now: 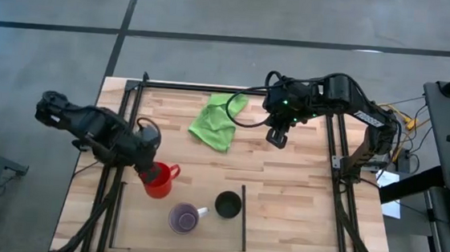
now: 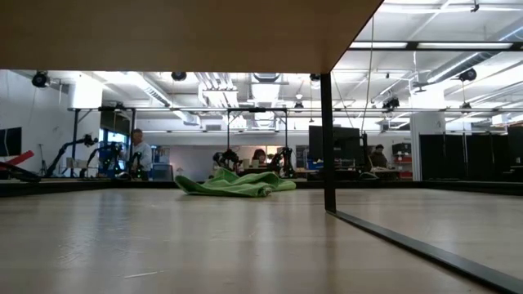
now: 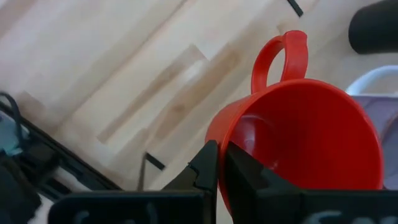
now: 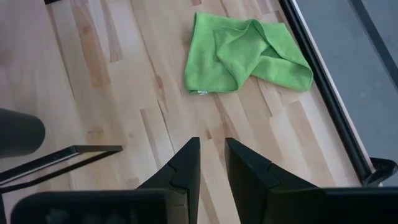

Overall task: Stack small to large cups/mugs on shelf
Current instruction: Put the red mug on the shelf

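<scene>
**Red mug gripped at the shelf's left side**

Pale butcher-block boards (image 1: 284, 195) fill the black-framed shelf, with a green cloth (image 1: 219, 121) crumpled near its far edge. Left gripper (image 1: 151, 168) is pinched tight on the rim of the red mug (image 1: 159, 180), a glossy mug with a loop handle, which tilts near the left bars. Just beside it stands the purple cup (image 1: 184, 218), opaque with a whitish handle, and next to that the black cup (image 1: 228, 204), plain and handleless. Right gripper (image 1: 279, 136) hangs by the cloth, fingers (image 4: 186, 165) narrowly apart, holding nothing.
</scene>
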{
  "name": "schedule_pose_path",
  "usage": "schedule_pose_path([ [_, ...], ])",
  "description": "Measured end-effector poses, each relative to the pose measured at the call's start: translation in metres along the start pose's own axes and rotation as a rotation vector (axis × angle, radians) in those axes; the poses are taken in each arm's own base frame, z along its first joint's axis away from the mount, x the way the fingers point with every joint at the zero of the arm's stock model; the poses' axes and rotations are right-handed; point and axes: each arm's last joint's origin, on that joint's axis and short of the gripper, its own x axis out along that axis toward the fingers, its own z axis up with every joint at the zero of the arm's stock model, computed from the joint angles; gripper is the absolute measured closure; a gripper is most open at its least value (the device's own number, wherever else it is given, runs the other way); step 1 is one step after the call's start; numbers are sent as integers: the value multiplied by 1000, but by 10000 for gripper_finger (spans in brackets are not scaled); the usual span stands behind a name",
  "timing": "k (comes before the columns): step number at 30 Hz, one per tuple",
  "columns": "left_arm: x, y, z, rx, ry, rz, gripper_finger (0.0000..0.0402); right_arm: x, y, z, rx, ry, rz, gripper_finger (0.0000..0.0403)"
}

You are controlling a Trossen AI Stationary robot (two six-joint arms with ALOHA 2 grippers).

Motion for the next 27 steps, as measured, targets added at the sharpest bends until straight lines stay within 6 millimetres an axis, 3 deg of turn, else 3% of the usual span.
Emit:
schedule_pose_path([
  [19,29,-42,-61,-68,100,99,402,-5,-1,-2,-25,-12,2,335],
  [27,40,-52,-79,-79,82,140,401,-10,-2,-4,-42,-24,4,335],
])
